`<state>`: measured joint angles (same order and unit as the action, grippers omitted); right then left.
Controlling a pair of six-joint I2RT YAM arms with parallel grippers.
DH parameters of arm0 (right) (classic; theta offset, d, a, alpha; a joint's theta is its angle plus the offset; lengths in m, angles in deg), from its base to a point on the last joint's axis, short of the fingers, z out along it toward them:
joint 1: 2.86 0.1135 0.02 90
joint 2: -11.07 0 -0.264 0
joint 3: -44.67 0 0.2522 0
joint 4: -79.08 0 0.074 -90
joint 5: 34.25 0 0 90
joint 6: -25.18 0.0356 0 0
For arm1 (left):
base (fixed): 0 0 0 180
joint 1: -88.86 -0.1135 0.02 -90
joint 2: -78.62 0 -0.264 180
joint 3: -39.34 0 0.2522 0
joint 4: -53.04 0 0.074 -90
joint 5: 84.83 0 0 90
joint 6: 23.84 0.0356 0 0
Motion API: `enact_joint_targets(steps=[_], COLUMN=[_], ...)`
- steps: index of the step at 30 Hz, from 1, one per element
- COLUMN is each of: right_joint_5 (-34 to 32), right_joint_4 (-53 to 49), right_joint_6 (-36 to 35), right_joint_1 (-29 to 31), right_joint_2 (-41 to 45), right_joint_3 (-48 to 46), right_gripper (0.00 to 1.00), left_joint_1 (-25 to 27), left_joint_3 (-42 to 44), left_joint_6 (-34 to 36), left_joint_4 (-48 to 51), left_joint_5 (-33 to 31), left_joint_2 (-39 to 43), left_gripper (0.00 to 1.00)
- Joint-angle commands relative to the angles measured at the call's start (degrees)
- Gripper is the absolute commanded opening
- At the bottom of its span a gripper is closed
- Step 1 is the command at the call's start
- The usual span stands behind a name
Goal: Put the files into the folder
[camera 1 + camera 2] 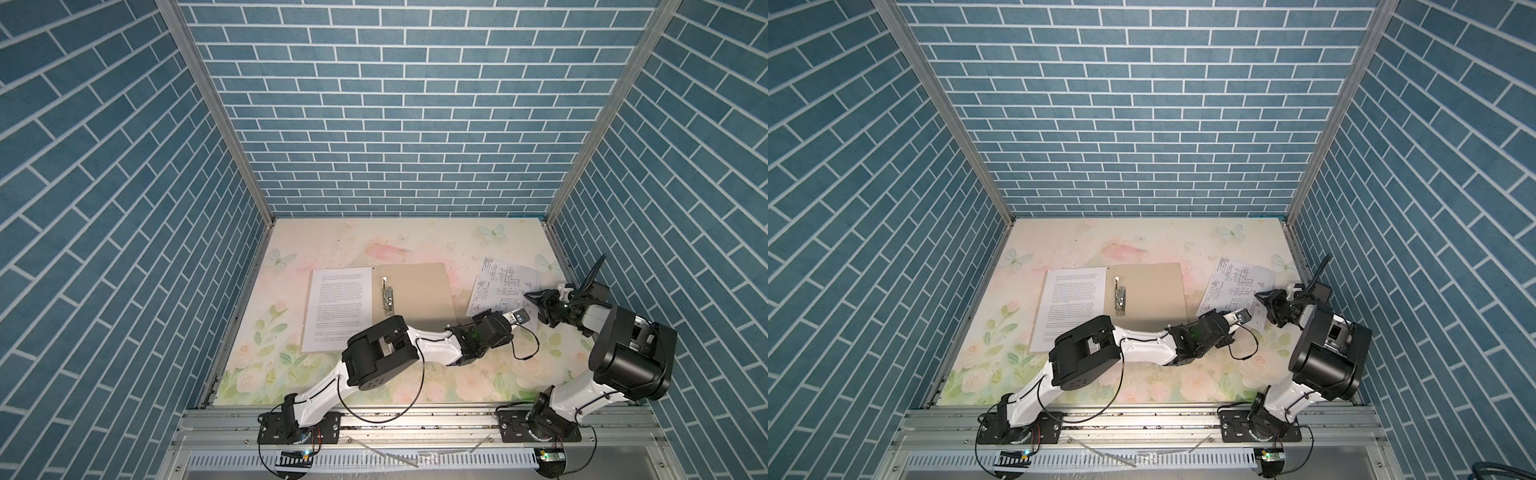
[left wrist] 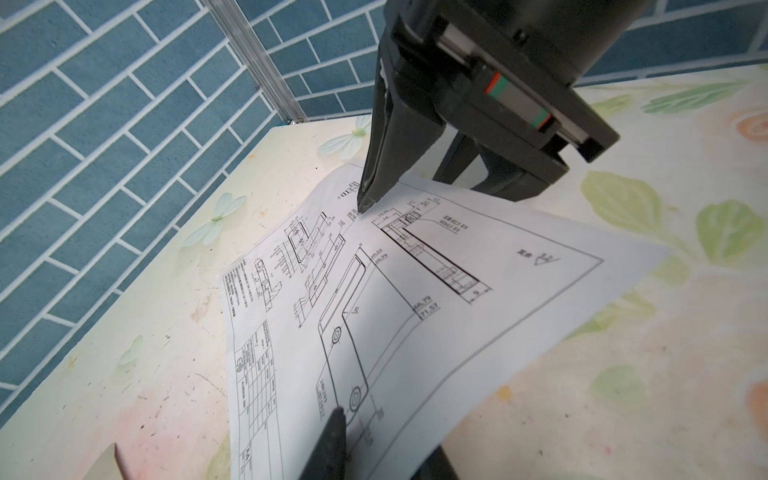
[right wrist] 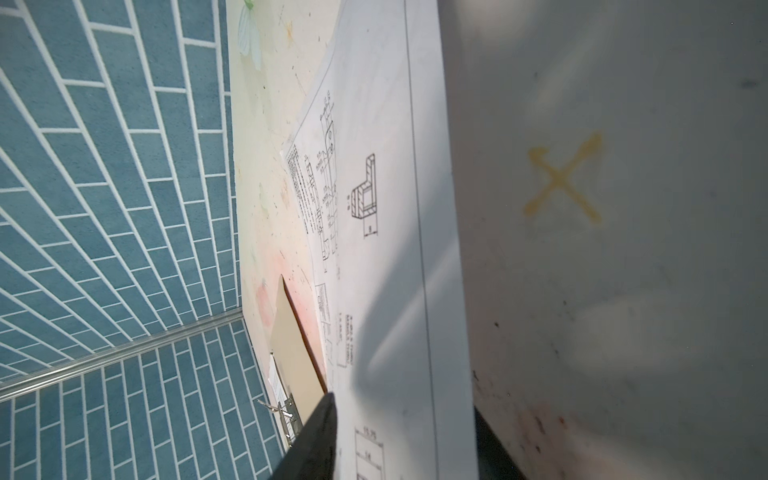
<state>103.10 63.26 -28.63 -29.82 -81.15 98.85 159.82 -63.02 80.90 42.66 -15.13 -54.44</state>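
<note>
The tan folder (image 1: 419, 291) (image 1: 1154, 291) lies open mid-table, its metal clip (image 1: 387, 297) at the spine. The text sheet (image 1: 338, 307) (image 1: 1071, 307) rests on its left flap. The drawing sheet (image 1: 498, 286) (image 1: 1233, 282) (image 2: 415, 311) (image 3: 374, 208) lies to the right, partly lifted off the table. My left gripper (image 1: 521, 316) (image 2: 386, 432) reaches across and is part open around its near corner, one finger above and one below. My right gripper (image 1: 534, 301) (image 2: 428, 195) (image 3: 403, 403) straddles the sheet's right edge, jaws apart.
The floral table (image 1: 395, 245) ends at blue brick walls behind and on both sides. The right wall and its metal post (image 1: 557, 249) stand close behind my right arm. My left forearm (image 1: 436, 345) crosses in front of the folder's near edge.
</note>
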Motion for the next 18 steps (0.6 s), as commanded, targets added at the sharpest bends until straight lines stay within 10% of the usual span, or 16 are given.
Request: enact_joint_targets(steps=[1,18], right_joint_5=[0.5,0.1], right_joint_4=[-0.5,-5.2], right_joint_6=[-0.1,-2.7], right_joint_1=[-0.1,-0.2], right_joint_2=[1.7,3.3], right_joint_3=[-0.9,0.7], right_gripper=[0.42,0.03], left_joint_1=[0.6,1.1], left_joint_3=[1.0,1.6], left_joint_6=[-0.5,-0.4], left_joint_4=[-0.2,-0.3], left_joint_5=[0.5,1.4], left_joint_2=[1.8,1.4], left_gripper=[0.28,0.35])
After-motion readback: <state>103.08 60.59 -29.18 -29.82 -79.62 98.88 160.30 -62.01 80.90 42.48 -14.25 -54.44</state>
